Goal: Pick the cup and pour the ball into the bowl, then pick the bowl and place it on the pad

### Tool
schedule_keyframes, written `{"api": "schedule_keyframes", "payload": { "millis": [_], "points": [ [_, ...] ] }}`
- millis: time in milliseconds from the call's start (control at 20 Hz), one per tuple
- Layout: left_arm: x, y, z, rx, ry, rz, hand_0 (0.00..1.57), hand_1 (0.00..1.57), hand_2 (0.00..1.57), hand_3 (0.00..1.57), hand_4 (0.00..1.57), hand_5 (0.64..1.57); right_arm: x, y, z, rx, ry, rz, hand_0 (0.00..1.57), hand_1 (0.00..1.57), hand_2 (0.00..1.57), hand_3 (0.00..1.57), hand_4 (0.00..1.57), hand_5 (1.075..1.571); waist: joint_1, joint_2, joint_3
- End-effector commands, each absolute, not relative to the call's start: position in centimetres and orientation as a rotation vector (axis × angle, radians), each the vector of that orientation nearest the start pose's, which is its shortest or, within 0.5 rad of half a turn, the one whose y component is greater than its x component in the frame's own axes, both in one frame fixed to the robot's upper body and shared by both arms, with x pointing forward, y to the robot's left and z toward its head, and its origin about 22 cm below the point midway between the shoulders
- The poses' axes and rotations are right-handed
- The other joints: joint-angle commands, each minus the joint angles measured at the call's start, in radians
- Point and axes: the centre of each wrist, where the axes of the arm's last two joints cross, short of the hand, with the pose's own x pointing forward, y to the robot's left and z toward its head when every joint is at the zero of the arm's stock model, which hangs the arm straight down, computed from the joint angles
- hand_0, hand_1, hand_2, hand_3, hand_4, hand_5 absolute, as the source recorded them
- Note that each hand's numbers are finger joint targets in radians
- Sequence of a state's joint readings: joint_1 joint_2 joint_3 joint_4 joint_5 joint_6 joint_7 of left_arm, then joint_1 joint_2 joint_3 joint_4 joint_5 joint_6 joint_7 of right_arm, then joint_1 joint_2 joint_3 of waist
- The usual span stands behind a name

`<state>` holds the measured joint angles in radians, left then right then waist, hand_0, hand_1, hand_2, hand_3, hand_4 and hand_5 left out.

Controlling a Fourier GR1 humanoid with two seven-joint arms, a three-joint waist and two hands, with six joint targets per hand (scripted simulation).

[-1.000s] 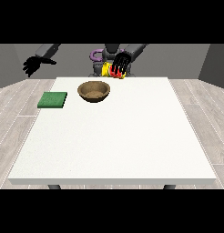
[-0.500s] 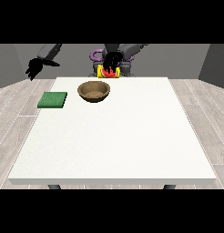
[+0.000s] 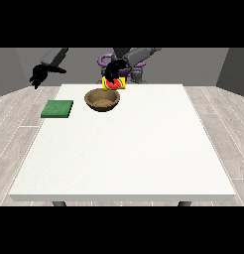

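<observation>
I see the hand at the view's right (image 3: 113,71) down on the yellow cup with the red print on its side, which is held up at the far edge of the large white desk (image 3: 124,149), just behind the brown wooden bowl (image 3: 101,99). The cup looks tipped toward me, its red print showing. The fingers appear to be wrapped over the cup's top, so I judge they have hold of it, though the hand is small and I cannot make out exactly how they lie. I cannot see the ball; it may be inside the cup or hidden by the hand.

The hand at the view's left (image 3: 38,77) hangs in the air beyond the desk's far left corner, holding nothing, its fingers seemingly curled downward. The flat green square pad (image 3: 57,109) lies on the desk well to the left of the bowl, apart from it.

My worry from here is the pour. The cup is so close to the bowl's far rim that moving it lower could knock the bowl toward me. If the cup tilts before its mouth is over the bowl, the ball could land on the desk and roll off. A grip high on the cup may also let it swing.
</observation>
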<state>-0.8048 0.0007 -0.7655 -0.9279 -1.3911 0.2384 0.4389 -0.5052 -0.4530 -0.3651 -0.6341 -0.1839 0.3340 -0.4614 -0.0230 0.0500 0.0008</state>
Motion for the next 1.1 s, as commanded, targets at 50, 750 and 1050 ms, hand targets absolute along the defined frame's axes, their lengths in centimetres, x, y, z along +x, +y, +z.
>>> {"api": "schedule_keyframes", "payload": {
  "millis": [50, 750, 1050],
  "points": [
    [33.1, 0.3, 4.6, -1.728, 1.970, 2.184, 0.61, 0.61, 1.57, 1.57, 1.23, 1.387, 33.1, -40.8, -0.5, -0.048, -1.674, -0.073, 0.00, 0.00, 0.00, 0.07, 0.00, 1.519, 0.004, -0.035, -0.0003],
    [32.7, -0.7, 7.9, -1.731, 1.748, 2.117, 1.52, 1.52, 1.57, 1.57, 1.20, 1.462, 29.0, -43.0, -4.3, -0.017, -1.574, -0.126, 0.00, 0.00, 0.00, 0.00, 0.43, 1.555, 0.061, -0.051, -0.0003],
    [36.3, 6.5, 11.0, -1.917, 2.589, 1.794, 0.36, 0.36, 1.57, 1.57, 0.99, 1.555, 29.7, -41.3, -4.6, -0.035, -1.584, -0.186, 0.00, 0.00, 0.00, 0.00, 0.46, 1.556, 0.119, -0.037, -0.0052]
  ]
}}
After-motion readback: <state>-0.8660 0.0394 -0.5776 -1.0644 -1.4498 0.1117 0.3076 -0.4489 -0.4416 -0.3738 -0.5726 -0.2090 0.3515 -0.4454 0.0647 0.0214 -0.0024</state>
